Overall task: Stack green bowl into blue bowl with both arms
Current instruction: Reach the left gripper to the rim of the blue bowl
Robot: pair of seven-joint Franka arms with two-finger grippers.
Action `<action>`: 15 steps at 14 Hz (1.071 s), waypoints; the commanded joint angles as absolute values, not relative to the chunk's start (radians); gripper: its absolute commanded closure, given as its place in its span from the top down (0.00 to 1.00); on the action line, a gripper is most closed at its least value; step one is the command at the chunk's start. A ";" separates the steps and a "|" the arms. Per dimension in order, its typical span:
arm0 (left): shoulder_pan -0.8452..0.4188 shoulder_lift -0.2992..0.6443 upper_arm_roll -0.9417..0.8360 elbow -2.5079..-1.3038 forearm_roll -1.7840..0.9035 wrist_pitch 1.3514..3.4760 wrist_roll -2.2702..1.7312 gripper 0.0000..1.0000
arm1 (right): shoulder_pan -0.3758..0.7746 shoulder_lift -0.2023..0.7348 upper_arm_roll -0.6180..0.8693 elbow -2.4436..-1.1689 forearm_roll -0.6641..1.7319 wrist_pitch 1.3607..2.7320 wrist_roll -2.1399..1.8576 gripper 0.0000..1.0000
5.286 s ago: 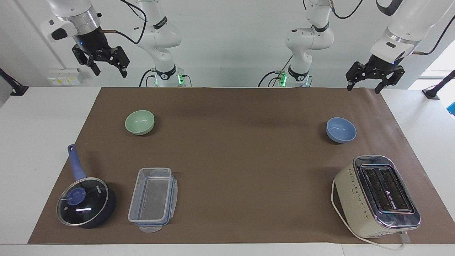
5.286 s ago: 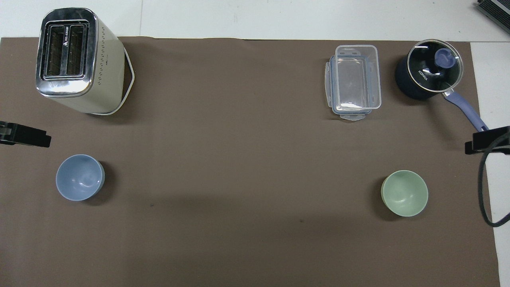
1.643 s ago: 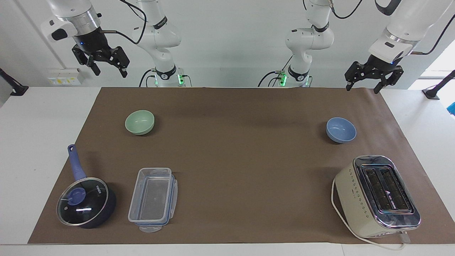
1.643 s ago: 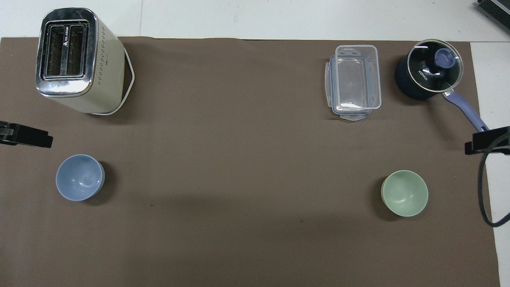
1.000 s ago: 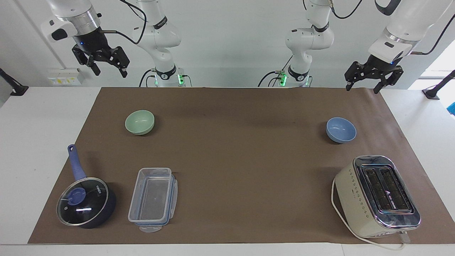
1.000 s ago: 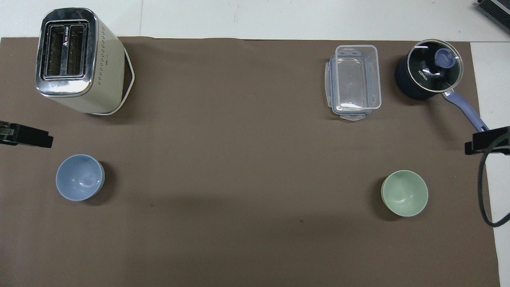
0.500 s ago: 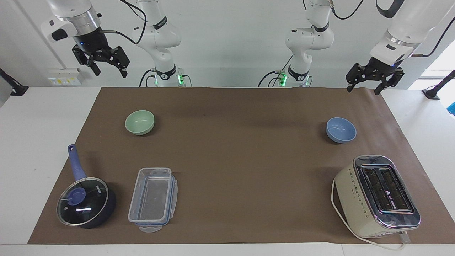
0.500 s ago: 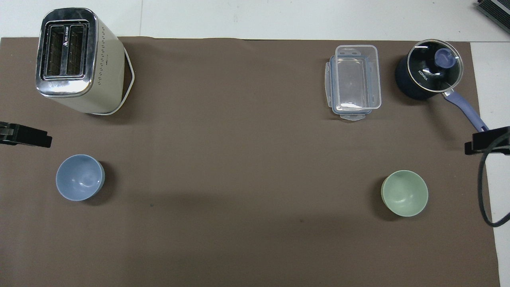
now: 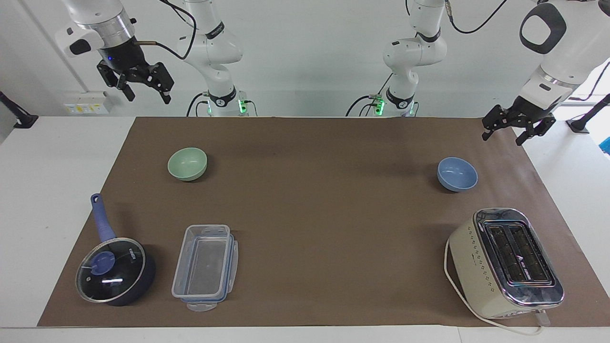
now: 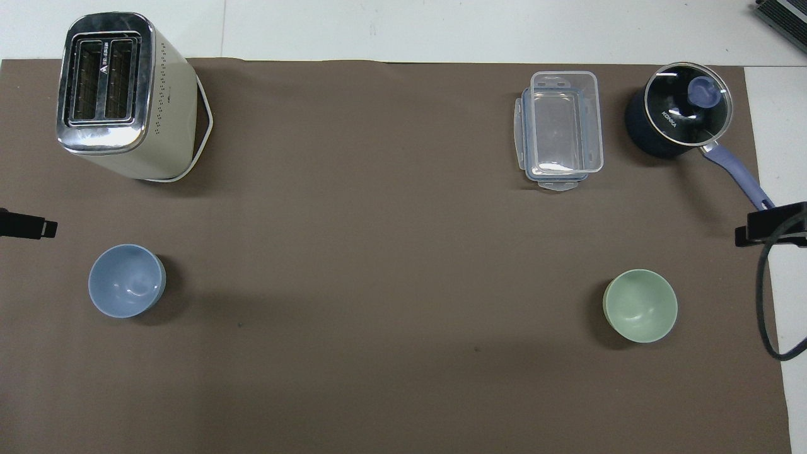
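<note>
Green bowl (image 9: 187,164), pale mint, matte.

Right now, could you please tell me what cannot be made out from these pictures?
1. Overhead view: the left gripper and right gripper are cut off by the side edges; only black tips show.
2. Both views: what the saucepan holds, under its dark reflective lid.
3. Facing view: inside the toaster, its slots are dark.
</note>
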State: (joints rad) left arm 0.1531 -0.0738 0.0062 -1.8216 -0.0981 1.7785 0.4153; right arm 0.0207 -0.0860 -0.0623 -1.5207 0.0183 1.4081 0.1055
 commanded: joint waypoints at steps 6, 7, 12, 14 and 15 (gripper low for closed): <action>0.281 -0.069 -0.002 -2.068 -0.219 2.019 0.713 1.00 | 0.011 -0.110 -0.060 -1.546 0.017 1.397 0.098 1.00; 0.294 -0.046 -0.002 -2.075 -0.233 2.023 0.757 1.00 | 0.011 -0.110 -0.060 -1.546 0.017 1.397 0.098 1.00; 0.339 0.083 -0.002 -2.077 -0.256 2.101 0.867 1.00 | 0.011 -0.110 -0.060 -1.546 0.017 1.397 0.098 1.00; 0.339 0.104 -0.002 -2.089 -0.285 2.115 0.890 1.00 | 0.011 -0.110 -0.060 -1.546 0.017 1.397 0.098 1.00; 0.339 0.116 -0.002 -2.104 -0.294 2.124 0.903 1.00 | 0.011 -0.110 -0.060 -1.546 0.017 1.397 0.098 1.00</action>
State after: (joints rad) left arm 0.3254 0.1061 0.0084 -2.0752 -0.2590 2.0899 0.8600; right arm 0.0200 -0.0870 -0.0624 -1.5219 0.0172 1.4078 0.1055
